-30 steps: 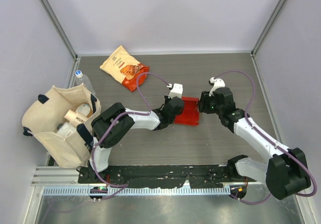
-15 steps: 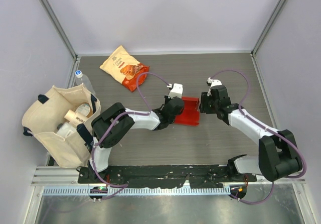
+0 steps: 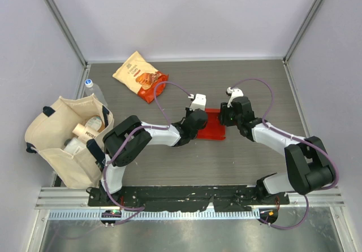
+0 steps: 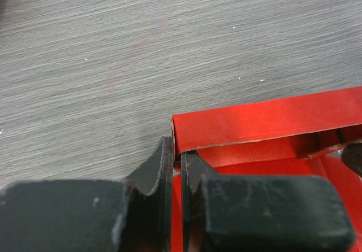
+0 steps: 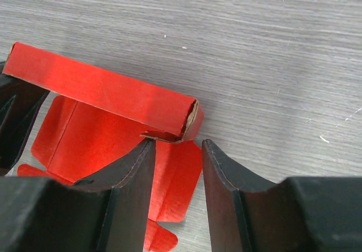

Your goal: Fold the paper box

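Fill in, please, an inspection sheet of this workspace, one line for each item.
Surface: grey wood-grain table, no spills seen.
Job's things: red paper box near the middle, partly folded, one wall raised, flaps lying flat.
Clutter: snack bag at the far side; cloth tote bag with items inside at the left; bottle beside it.
Pincers: left pincer shut on the box's wall; right pincer open, at the box's corner.
Cables: purple cables loop above both arms.
Surroundings: plain walls on three sides; nothing else seen.
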{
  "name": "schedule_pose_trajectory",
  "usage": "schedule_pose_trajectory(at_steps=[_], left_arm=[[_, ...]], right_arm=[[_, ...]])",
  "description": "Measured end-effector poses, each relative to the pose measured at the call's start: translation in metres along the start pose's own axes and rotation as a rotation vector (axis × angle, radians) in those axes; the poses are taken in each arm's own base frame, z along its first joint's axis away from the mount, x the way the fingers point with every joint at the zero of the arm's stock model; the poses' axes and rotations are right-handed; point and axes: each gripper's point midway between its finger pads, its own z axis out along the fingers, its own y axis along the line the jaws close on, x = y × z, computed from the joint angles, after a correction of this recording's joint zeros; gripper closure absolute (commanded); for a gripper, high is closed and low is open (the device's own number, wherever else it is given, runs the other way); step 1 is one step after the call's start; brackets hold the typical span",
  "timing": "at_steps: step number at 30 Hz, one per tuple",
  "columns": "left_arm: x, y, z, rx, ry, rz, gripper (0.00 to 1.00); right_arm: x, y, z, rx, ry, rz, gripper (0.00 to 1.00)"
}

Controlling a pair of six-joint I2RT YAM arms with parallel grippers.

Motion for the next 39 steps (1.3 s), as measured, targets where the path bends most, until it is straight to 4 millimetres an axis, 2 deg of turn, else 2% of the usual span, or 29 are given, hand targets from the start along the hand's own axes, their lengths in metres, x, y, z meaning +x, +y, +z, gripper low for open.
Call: schedule_pose_trajectory(at_steps=[8, 11, 12, 17, 21, 26, 32, 33, 35, 36, 37, 39], left_arm=[[0.0, 0.0, 0.0, 0.0, 0.0, 0.0, 1.0], [0.0, 0.0, 0.0, -0.001, -0.001, 0.0, 1.0], [0.0, 0.0, 0.0, -0.002, -0.001, 0.0, 1.0], [0.0, 0.002, 0.0, -0.01, -0.002, -0.002, 1.0], [0.0, 0.005, 0.001, -0.022, -0.003, -0.012, 1.0], [0.0, 0.007, 0.001, -0.008, -0.003, -0.071, 1.0], [-0.001, 0.005, 0.003, 0.046, -0.003, -0.153, 1.0], [-0.001, 0.005, 0.003, 0.046, -0.002, -0.153, 1.0], [-0.001, 0.005, 0.002, 0.038, 0.003, -0.142, 1.0], [0.0, 0.005, 0.001, 0.028, 0.003, -0.135, 1.0], [0.0, 0.006, 0.001, 0.02, 0.003, -0.129, 1.0], [0.0, 0.004, -0.001, 0.02, 0.006, -0.125, 1.0]], right_arm=[[-0.007, 0.003, 0.014, 0.051, -0.083, -0.062, 0.67], [-0.009, 0.0, 0.017, 0.088, -0.106, -0.071, 0.77], [-0.01, -0.001, 0.019, 0.102, -0.115, -0.073, 0.84], [-0.014, -0.007, 0.026, 0.204, -0.171, -0.076, 0.99], [-0.016, -0.004, 0.032, 0.343, -0.242, -0.064, 0.99], [-0.018, -0.001, 0.027, 0.518, -0.349, 0.003, 0.99], [-0.028, -0.002, 0.029, 0.585, -0.422, 0.126, 0.99], [-0.025, -0.002, 0.028, 0.58, -0.421, 0.128, 0.99], [-0.011, -0.001, 0.028, 0.565, -0.398, 0.106, 0.83], [-0.008, 0.001, 0.025, 0.546, -0.403, 0.103, 0.75], [-0.006, 0.003, 0.022, 0.515, -0.4, 0.098, 0.57], [0.003, 0.003, 0.018, 0.449, -0.37, 0.1, 0.52]])
